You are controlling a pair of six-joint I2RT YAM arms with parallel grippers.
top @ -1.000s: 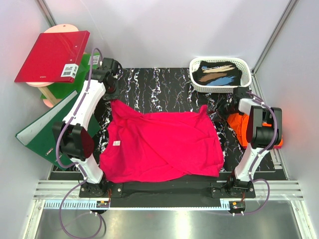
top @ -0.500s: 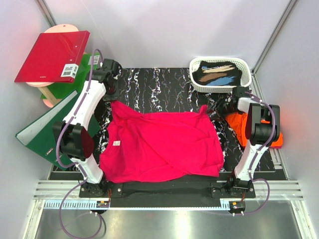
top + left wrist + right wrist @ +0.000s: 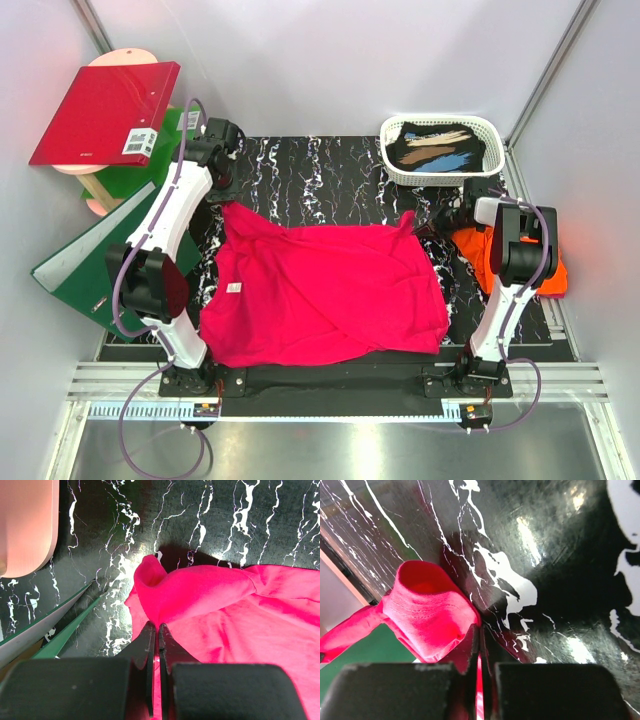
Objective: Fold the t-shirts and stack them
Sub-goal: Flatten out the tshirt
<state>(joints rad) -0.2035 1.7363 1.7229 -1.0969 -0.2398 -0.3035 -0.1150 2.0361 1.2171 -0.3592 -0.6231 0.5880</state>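
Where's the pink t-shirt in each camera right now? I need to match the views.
Top external: pink t-shirt spread mid-picture on the black white-veined mat.
Left wrist: right and lower centre, one corner pinched in the left gripper.
Right wrist: lower left, a corner pinched in the right gripper.
Shared landmark: that mat, visible in all three views.

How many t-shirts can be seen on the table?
2. The pink t-shirt lies spread in the middle; the orange t-shirt is bunched at the right edge, partly behind the right arm. More may be hidden.
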